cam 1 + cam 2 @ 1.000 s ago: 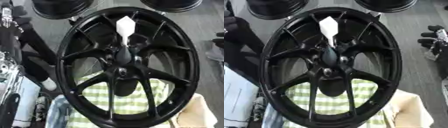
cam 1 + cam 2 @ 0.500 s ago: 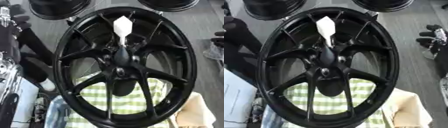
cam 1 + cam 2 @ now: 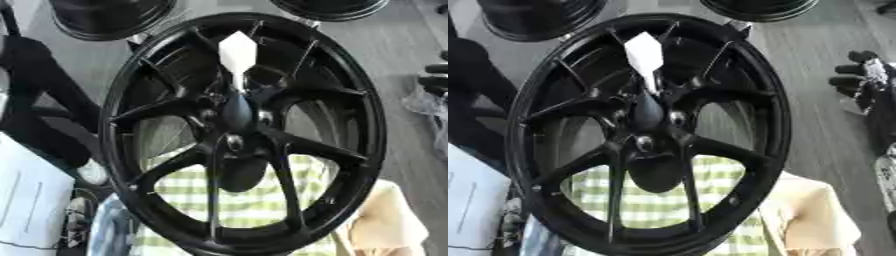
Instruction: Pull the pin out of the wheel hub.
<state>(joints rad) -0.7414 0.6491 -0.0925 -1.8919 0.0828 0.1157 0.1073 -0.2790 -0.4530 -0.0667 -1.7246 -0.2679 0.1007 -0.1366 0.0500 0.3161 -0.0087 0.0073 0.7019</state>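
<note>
A large black spoked wheel (image 3: 350, 90) fills both views and lies partly over a checked cloth. From its hub (image 3: 236, 117) a pin stands up, with a thin shaft and a white diamond-shaped head (image 3: 238, 50). Nothing touches the pin. My right hand (image 3: 859, 75) shows at the right edge, outside the rim, fingers relaxed and pointing left, holding nothing. A person's black-clad leg runs along the left side beside the rim. My left hand lies outside both views.
Two more black wheels (image 3: 109, 20) (image 3: 759, 7) lie at the far edge. A green-and-white checked cloth (image 3: 254, 210) lies under the wheel, a beige object (image 3: 815, 215) at lower right, and a white sheet (image 3: 31, 200) at lower left. Grey surface (image 3: 824, 145) shows at right.
The whole picture has shifted slightly to the left, so the camera moved. The wheel, the pin and the right hand hold their places.
</note>
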